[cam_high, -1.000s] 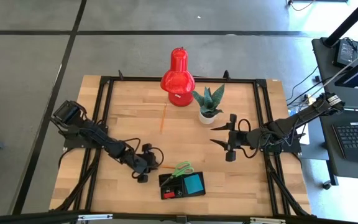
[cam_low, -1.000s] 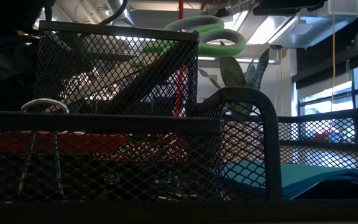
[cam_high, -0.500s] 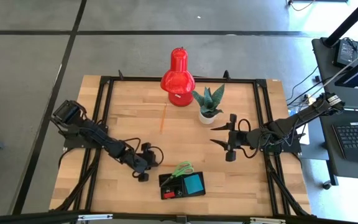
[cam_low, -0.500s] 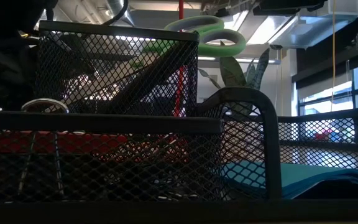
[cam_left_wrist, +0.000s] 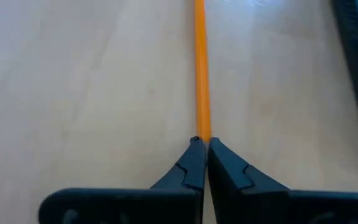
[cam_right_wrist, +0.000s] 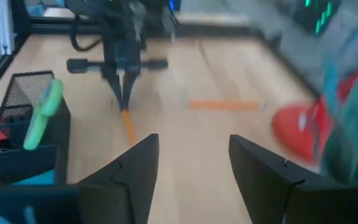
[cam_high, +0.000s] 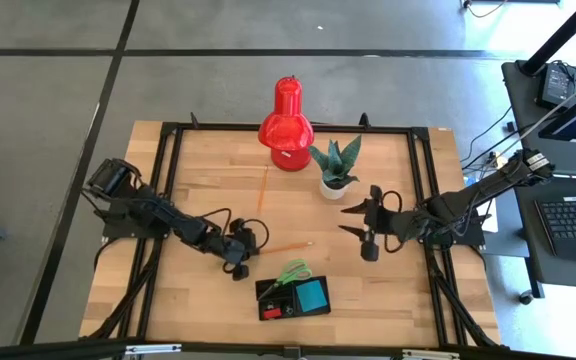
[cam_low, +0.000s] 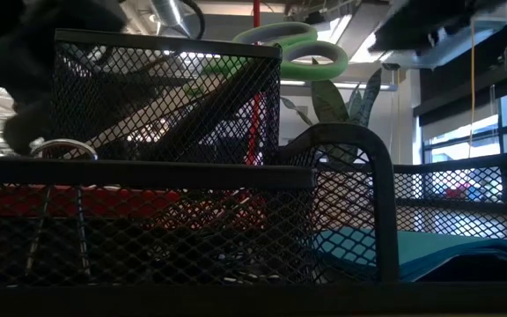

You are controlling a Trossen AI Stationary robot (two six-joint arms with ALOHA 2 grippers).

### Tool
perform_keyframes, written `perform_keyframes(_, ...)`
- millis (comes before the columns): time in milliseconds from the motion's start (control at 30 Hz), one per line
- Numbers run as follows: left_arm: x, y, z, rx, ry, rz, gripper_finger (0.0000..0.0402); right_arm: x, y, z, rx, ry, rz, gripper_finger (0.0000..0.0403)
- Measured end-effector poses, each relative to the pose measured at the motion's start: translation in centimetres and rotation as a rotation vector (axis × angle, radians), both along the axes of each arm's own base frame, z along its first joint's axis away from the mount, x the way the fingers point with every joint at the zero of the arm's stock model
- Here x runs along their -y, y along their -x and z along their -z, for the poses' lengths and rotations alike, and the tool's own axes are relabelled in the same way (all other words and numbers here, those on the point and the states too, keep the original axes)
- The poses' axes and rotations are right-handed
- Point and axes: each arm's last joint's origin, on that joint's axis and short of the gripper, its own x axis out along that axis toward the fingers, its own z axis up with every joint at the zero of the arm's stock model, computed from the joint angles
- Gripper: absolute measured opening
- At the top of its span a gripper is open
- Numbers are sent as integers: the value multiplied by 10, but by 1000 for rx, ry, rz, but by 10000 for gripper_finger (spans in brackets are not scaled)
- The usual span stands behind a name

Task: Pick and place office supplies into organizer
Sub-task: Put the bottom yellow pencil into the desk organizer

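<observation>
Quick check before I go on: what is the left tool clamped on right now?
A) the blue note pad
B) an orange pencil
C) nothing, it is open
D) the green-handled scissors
B: the left tool is shut on one end of the orange pencil, whose shaft runs out ahead of the tips over the wooden table; in the high view the pencil sticks out from that tool toward the middle of the table.
</observation>
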Motion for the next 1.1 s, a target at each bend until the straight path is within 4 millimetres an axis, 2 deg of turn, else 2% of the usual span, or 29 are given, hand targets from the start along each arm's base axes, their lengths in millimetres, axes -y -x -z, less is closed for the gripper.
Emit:
perform_keyframes(133,-8,-3,0,-3,-5,-19,4,8,-2,35,-70,-143,67,198)
perform_keyframes(300,-13,-5,0,-8,-17,0,3,17,-2,74,-49,-171,105,198)
perform_keyframes(600,-16,-6,0,-10,-9,1,3,27,-5,112,-19,-113,111,198)
perform_keyframes(867,-16,-6,0,-8,-6,2,3,25,-25,139,-62,-101,45,198)
perform_keyframes(1100,-16,-6,0,-9,-3,5,3,26,-32,160,-107,-109,-8,198)
